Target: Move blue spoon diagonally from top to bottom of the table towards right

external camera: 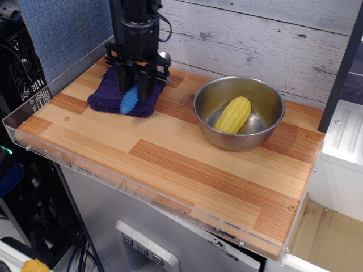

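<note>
Sitting in the steel bowl (204,107) is a corn cob (232,114).

Table (170,164) filling the frame's centre, folded cloth (108,96) on its upper-left part, gripper (135,90) above the cloth clasping the spoon (130,100), steel bowl (239,112) at upper right, corn cob (232,114) inside it, plank wall (255,34) behind.
</note>
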You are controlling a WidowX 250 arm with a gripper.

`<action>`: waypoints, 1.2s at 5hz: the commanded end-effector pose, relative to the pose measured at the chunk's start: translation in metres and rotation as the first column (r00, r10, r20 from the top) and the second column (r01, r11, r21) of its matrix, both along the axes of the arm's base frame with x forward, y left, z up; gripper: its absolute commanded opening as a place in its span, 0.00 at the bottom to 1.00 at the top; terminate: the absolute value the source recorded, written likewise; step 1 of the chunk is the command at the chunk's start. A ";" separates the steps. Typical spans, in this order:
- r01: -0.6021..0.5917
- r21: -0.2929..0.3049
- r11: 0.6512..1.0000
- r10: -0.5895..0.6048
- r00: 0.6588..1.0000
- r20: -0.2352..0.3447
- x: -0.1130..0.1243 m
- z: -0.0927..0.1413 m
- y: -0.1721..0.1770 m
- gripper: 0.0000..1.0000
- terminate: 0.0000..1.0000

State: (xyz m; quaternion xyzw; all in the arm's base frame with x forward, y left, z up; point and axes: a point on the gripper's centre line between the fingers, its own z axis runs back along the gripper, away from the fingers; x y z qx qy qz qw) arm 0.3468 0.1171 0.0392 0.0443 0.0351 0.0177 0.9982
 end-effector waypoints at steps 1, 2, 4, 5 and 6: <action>-0.042 0.026 0.999 0.040 0.998 0.053 -0.009 0.020 0.030 0.00 0.00; 0.002 0.009 1.000 -0.002 1.000 0.020 -0.010 0.017 0.027 1.00 0.00; 0.067 -0.005 0.998 -0.066 0.991 0.118 -0.010 0.063 0.002 1.00 0.00; 0.086 0.012 0.996 -0.087 0.976 0.201 -0.023 0.110 -0.016 1.00 0.00; 0.080 0.019 0.997 -0.082 0.971 0.223 -0.036 0.126 -0.019 1.00 0.00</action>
